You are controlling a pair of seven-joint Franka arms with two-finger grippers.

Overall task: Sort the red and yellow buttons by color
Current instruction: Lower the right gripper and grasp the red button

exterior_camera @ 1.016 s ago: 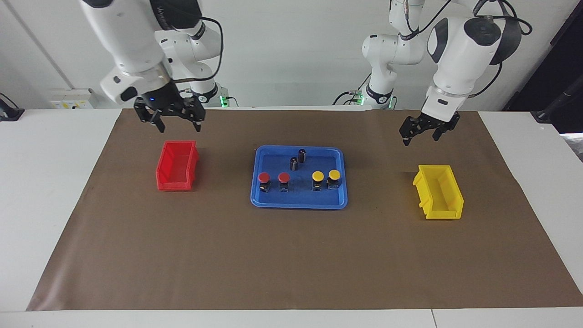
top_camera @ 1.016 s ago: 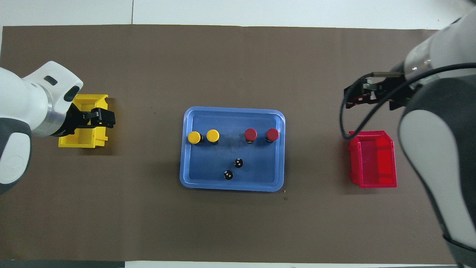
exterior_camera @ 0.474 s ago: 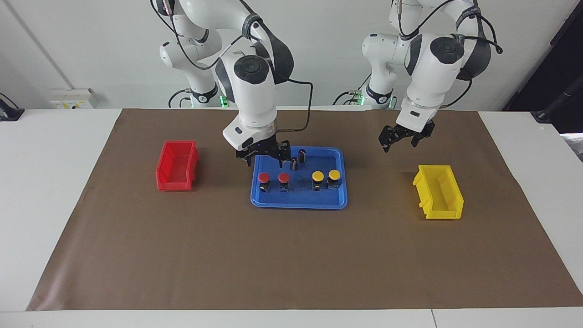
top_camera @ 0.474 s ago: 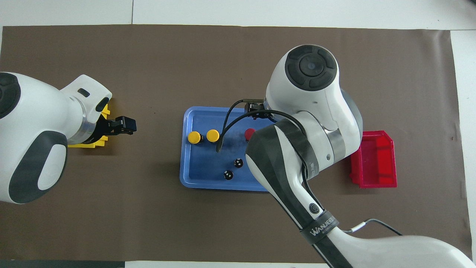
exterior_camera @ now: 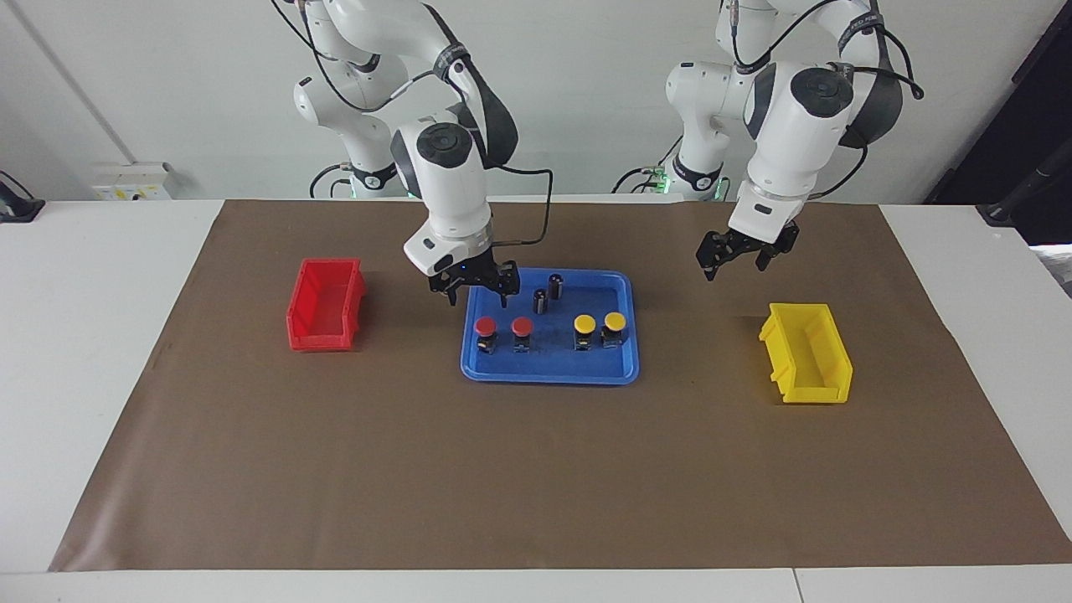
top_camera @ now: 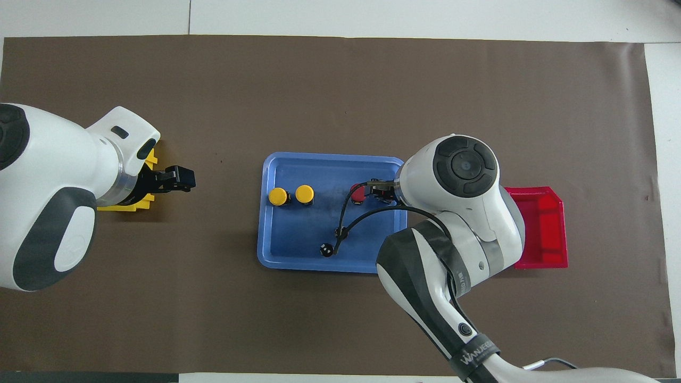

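The right arm is reaching from its base down to the blue tray (exterior_camera: 548, 373), its wrist bent so the right gripper (exterior_camera: 476, 295) is hanging just above the tray's corner nearest the red bin (exterior_camera: 325, 303), over the outer red button (exterior_camera: 485, 326); its fingers are standing spread with nothing between them. The left arm is bending at the elbow and holding the left gripper (exterior_camera: 733, 261) in the air over the brown mat (exterior_camera: 536, 469), between the tray and the yellow bin (exterior_camera: 806, 353), pointing straight down; its fingers are also spread and empty. All four buttons are sitting upright in a row in the tray: the second red button (exterior_camera: 523, 327) beside the first, then the two yellow buttons (exterior_camera: 584, 323) (exterior_camera: 615, 321) toward the yellow bin's end. Two dark cylinders (exterior_camera: 555, 285) are standing nearer the robots in the same tray. The facing view is showing both red caps clear of the right gripper, while from overhead the right arm's wrist is covering one red cap and part of the other (top_camera: 357, 193), and the left arm is covering most of the yellow bin (top_camera: 123, 205). Only the overhead view is showing the lettering "WANJEE" on the band (top_camera: 474, 353) round the right arm.
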